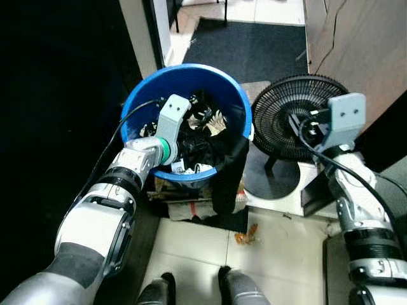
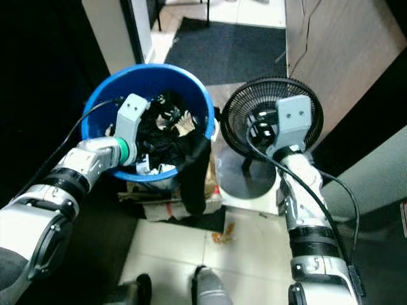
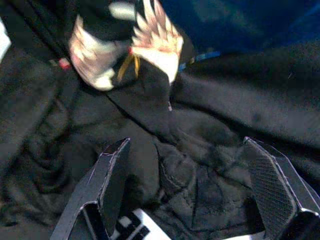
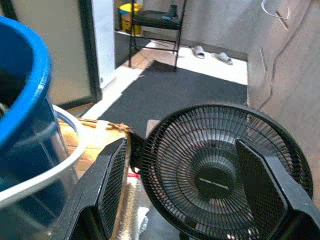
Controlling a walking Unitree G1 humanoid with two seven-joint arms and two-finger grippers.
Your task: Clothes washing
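A blue bucket [image 1: 137, 101] stands in front of me, holding a heap of dark clothes [image 1: 205, 145] with some white patterned pieces [image 3: 150, 50]. One black garment [image 1: 229, 175] hangs over the bucket's near rim. My left gripper [image 3: 186, 150] is inside the bucket, open, with its fingers just above the dark cloth and nothing gripped. Held up to the right, my right gripper [image 4: 182, 150] is open and empty in front of a black floor fan [image 1: 286, 121].
The bucket rests on flattened cardboard [image 1: 184, 204]. The fan's round base [image 1: 272, 179] sits on a white platform beside the bucket. A dark mat [image 1: 248, 47] lies beyond, with a wooden panel [image 1: 362, 44] at right. My feet [image 1: 159, 292] stand on pale tiles.
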